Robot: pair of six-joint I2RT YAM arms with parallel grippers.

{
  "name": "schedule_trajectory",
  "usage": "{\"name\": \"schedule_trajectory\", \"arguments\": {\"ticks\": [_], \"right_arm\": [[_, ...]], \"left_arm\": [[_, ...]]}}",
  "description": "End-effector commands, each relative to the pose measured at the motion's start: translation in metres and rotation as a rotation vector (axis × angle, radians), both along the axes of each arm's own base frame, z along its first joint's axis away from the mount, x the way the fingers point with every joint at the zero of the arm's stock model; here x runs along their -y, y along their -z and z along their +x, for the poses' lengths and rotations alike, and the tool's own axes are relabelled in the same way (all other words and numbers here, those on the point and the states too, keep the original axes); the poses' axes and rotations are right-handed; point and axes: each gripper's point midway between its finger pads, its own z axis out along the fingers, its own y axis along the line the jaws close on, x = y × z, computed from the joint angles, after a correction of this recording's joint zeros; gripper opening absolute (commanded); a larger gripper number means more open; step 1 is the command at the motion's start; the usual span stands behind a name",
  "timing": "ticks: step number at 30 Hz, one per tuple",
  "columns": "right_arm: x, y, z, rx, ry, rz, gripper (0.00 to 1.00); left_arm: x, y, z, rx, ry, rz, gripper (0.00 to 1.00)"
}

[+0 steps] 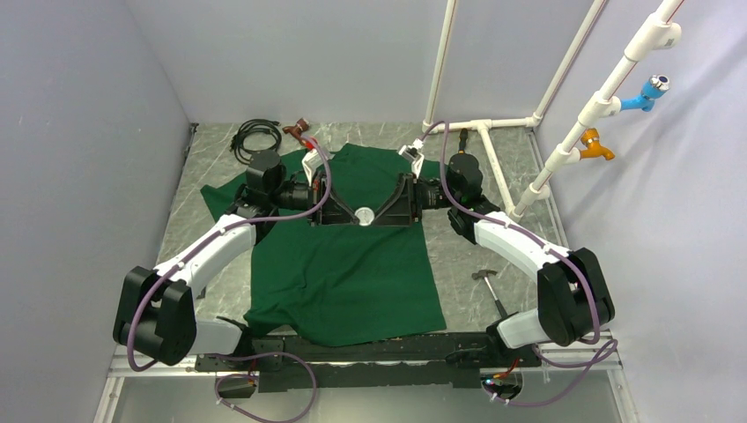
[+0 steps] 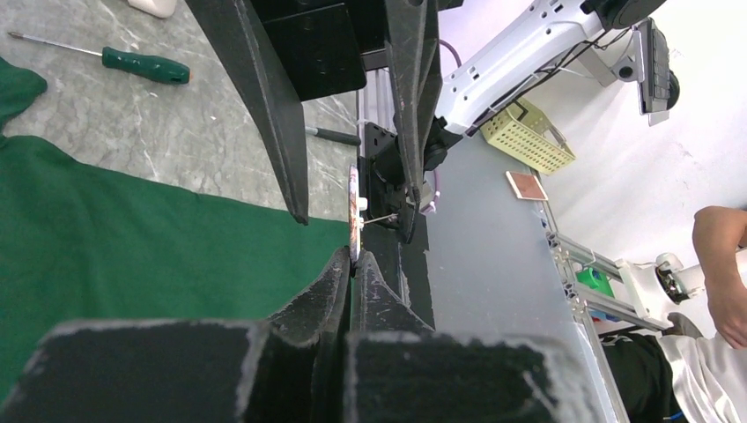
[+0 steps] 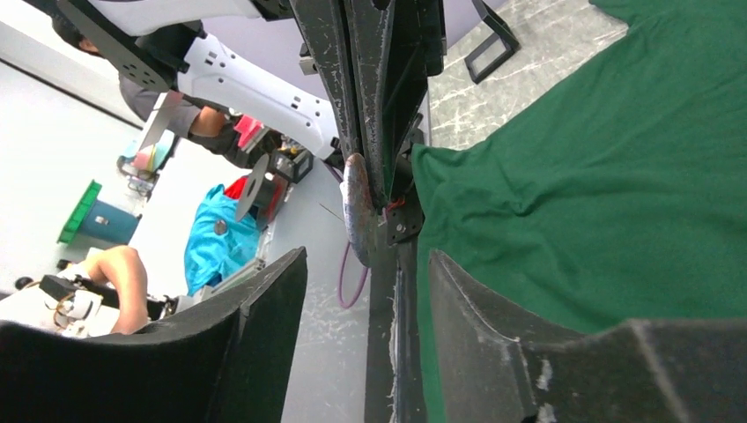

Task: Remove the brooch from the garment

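Only the rim of the brooch [image 2: 354,207] is clamped in the left end effector [image 2: 353,264] above the garment [image 2: 132,238], the right end effector [image 3: 366,260] being parted and empty, so it could be dropped if jolted.

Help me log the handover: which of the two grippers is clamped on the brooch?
The left gripper: its fingers are pressed together on the rim of the brooch. The right gripper has its fingers spread apart, gripping nothing.

We log the garment [image 1: 343,273] spread on the table [image 1: 458,256]. Over its middle, the brooch [image 1: 364,214], left pincer [image 1: 351,215] to one side, right pincer [image 1: 379,214] opposite. Coiled cable [image 1: 255,137] behind the garment's left; hammer [image 1: 489,286] to its right.
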Motion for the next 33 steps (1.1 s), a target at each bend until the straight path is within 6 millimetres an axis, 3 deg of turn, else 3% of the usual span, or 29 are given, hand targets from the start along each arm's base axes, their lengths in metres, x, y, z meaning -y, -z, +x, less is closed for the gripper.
{"name": "schedule_trajectory", "arguments": {"ticks": [1, 9, 22, 33], "right_arm": [[0.002, -0.021, -0.001, 0.127, -0.031, 0.027, 0.57], [-0.012, -0.006, 0.008, 0.150, 0.015, -0.054, 0.60], [-0.015, -0.007, 0.016, 0.145, 0.048, -0.070, 0.46], [-0.018, -0.009, 0.020, 0.127, 0.064, -0.069, 0.44]], "left_arm": [[-0.002, -0.008, -0.007, 0.055, 0.033, -0.011, 0.00], [0.001, -0.008, -0.001, -0.007, 0.013, -0.011, 0.00], [0.003, -0.008, 0.000, -0.019, 0.004, -0.011, 0.00], [0.004, -0.006, -0.001, -0.010, 0.000, 0.001, 0.00]]}}
